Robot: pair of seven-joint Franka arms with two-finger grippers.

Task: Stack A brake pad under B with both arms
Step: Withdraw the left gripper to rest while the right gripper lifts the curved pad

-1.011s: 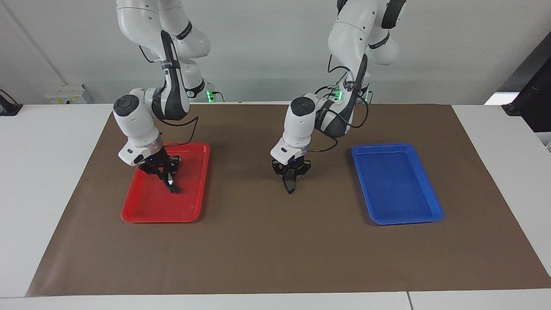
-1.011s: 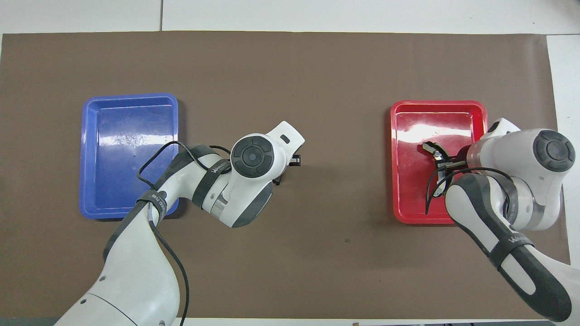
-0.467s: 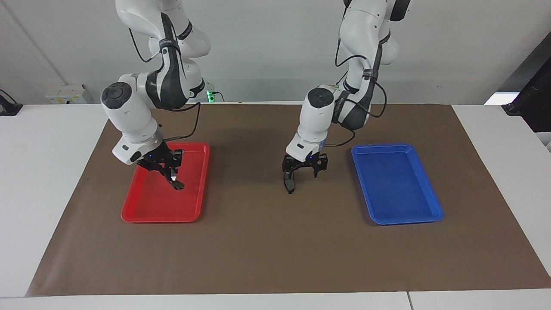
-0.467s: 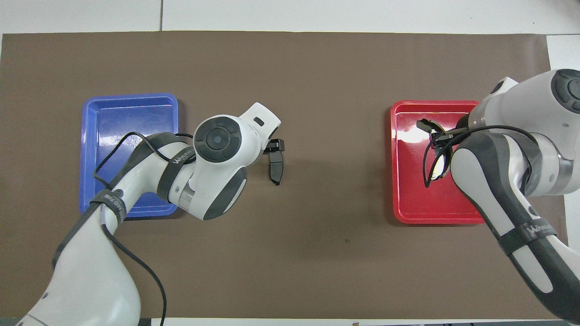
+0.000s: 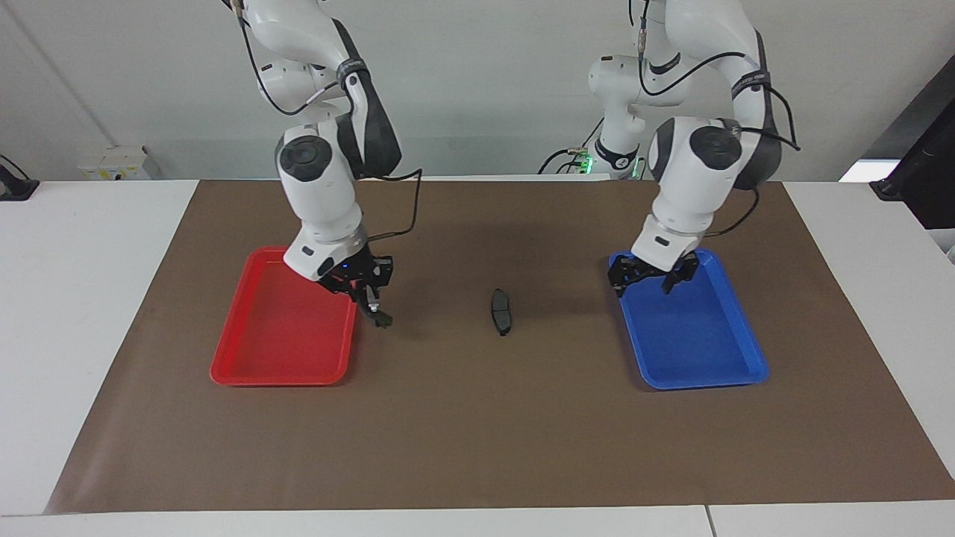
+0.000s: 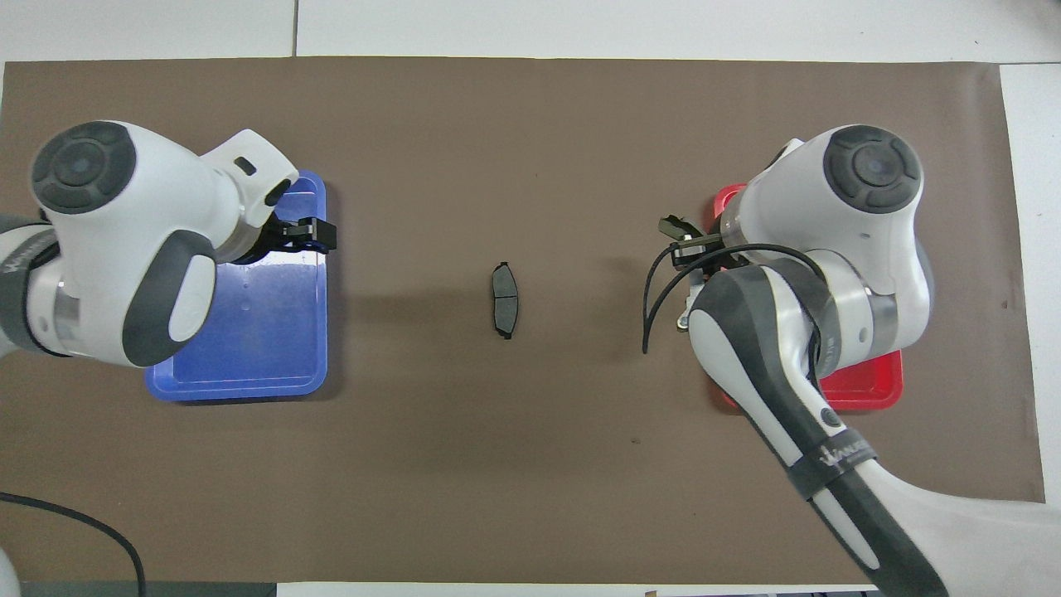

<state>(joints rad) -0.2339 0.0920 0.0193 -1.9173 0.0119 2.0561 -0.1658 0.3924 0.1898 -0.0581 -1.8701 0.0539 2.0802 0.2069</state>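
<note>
The short, flat dark grey brake pad A (image 5: pixel 501 311) lies alone on the brown mat between the two trays; it also shows in the overhead view (image 6: pixel 504 288). My right gripper (image 5: pixel 364 292) is shut on B (image 5: pixel 378 316), the curved black piece, which hangs below it in the air over the red tray's (image 5: pixel 276 343) edge toward the table's middle. In the overhead view the right gripper (image 6: pixel 695 249) is mostly hidden by its arm, and only an end of B (image 6: pixel 670 224) shows. My left gripper (image 5: pixel 646 282) is open and empty over the blue tray's (image 5: pixel 694 343) edge toward the table's middle.
The brown mat (image 5: pixel 477 425) covers most of the white table. The red tray (image 6: pixel 862 385) lies at the right arm's end and the blue tray (image 6: pixel 240 365) at the left arm's end. Both trays hold nothing that I can see.
The left gripper let go of pad A on the mat and moved away to over the blue tray. The right gripper carried B from over the red tray toward the table's middle.
</note>
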